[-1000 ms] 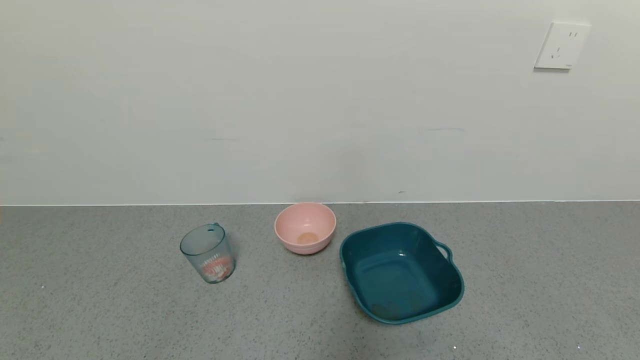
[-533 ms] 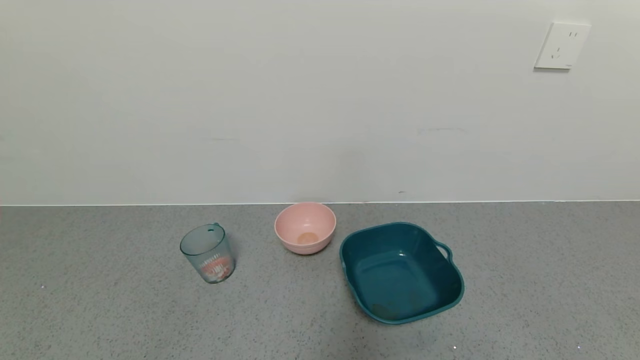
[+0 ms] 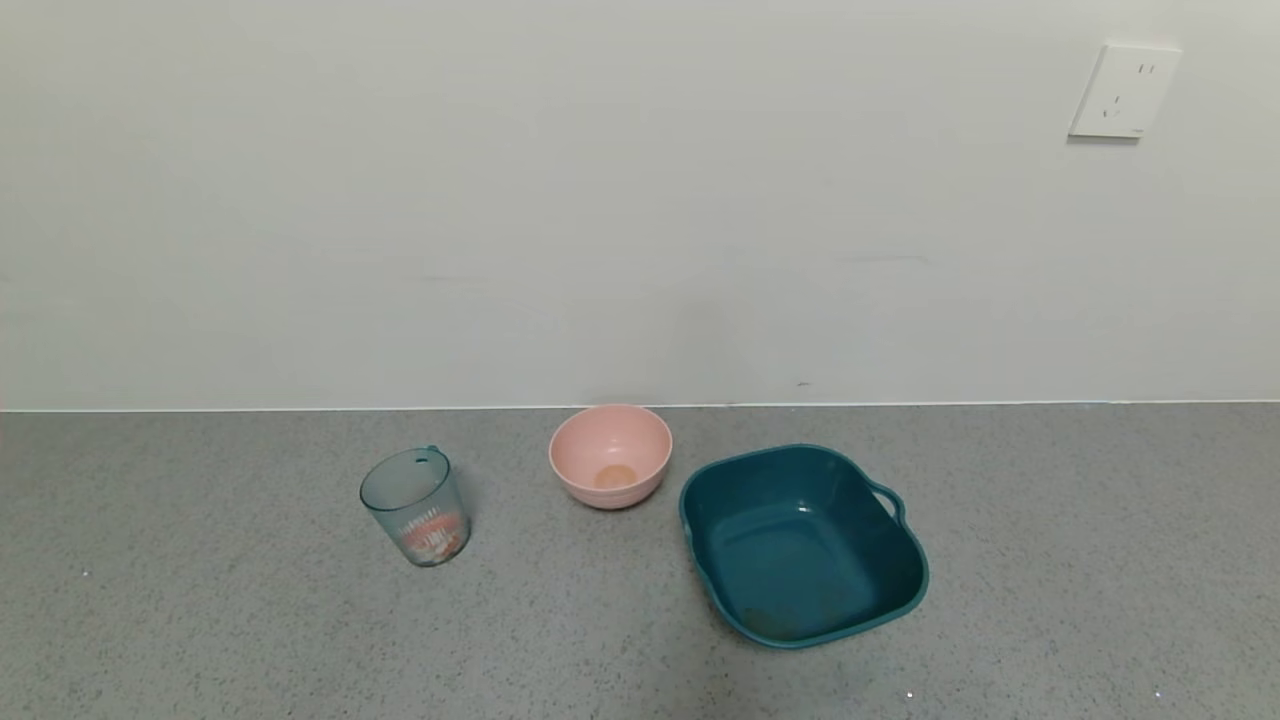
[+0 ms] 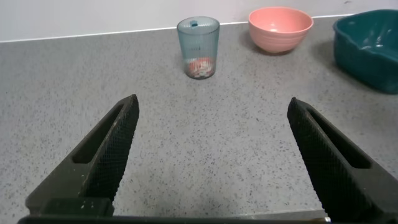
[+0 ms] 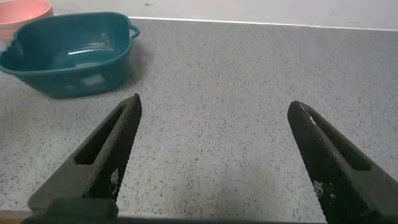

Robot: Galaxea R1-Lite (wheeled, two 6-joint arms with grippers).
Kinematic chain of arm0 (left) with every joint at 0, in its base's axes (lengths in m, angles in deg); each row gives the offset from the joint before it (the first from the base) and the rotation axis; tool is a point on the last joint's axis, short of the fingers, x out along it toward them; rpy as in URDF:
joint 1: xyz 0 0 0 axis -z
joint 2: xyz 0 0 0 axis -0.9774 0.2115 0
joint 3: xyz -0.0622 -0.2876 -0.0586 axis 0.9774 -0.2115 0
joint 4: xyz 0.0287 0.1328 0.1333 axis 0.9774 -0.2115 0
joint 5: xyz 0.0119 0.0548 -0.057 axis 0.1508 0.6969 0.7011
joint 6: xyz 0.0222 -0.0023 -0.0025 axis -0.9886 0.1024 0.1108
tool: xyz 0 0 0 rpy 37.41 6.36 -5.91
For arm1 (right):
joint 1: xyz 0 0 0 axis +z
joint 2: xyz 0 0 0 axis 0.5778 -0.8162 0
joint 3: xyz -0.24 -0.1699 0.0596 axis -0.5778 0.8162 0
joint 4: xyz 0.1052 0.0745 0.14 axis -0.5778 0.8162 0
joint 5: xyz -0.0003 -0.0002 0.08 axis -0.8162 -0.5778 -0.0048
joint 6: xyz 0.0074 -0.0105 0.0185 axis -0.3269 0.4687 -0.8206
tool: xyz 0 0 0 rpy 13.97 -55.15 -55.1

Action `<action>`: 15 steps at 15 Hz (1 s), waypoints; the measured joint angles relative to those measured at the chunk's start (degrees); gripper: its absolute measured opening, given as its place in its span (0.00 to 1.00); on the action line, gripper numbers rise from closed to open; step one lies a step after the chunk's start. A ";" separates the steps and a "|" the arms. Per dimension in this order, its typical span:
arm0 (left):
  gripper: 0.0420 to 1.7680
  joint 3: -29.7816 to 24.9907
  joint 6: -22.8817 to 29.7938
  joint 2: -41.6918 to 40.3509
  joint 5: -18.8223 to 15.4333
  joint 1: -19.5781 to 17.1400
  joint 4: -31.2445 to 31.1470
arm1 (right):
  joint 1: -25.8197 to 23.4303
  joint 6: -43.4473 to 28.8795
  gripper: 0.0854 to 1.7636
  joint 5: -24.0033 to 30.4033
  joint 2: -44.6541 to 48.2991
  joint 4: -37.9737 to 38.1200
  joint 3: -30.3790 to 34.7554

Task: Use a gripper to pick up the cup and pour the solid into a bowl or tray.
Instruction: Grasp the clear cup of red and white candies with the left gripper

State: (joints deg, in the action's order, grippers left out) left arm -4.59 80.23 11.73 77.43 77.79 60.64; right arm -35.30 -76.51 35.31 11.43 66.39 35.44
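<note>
The translucent blue-green cup point(image 3: 415, 506) stands upright on the grey counter, left of the pale-pink bowl point(image 3: 610, 455). Orange-red and white pieces of the solid point(image 3: 433, 535) fill its lower part. In the left wrist view the cup point(image 4: 198, 38) stands far ahead of my open, empty left gripper point(image 4: 212, 109), with the solid point(image 4: 199, 66) showing at its base and the bowl point(image 4: 280, 28) beside it. My right gripper point(image 5: 214, 106) is open and empty over bare counter, well apart from the cup. Neither gripper shows in the head view.
A dark teal squarish tray point(image 3: 800, 545) with handles sits right of the bowl; it also shows in the right wrist view point(image 5: 65, 56) and at the edge of the left wrist view point(image 4: 367, 40). A white wall with an outlet point(image 3: 1122, 92) runs behind the counter.
</note>
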 joint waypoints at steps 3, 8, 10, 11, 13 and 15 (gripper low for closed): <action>0.97 6.10 -0.10 4.79 -0.61 0.00 -2.32 | 0.00 0.00 0.97 0.02 0.00 0.00 0.00; 0.97 15.08 -2.08 21.22 -0.77 0.07 -2.43 | 0.00 0.00 0.97 0.00 0.00 0.00 0.00; 0.97 17.48 -3.27 28.98 -1.35 0.16 -1.16 | 0.00 0.00 0.97 0.00 0.00 0.00 0.00; 0.97 18.27 -3.80 32.77 -1.62 0.29 0.34 | 0.00 0.00 0.97 0.00 0.00 -0.02 0.00; 0.97 19.19 -4.53 40.83 -1.79 0.63 5.18 | 0.00 0.00 0.97 0.02 0.00 0.00 0.00; 0.97 19.60 -4.84 48.90 -1.68 1.18 10.52 | 0.00 0.00 0.97 0.00 0.00 0.00 0.00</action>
State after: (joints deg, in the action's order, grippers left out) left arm 15.02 75.39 60.63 75.74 78.97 71.16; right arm -35.30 -76.51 35.31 11.43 66.39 35.44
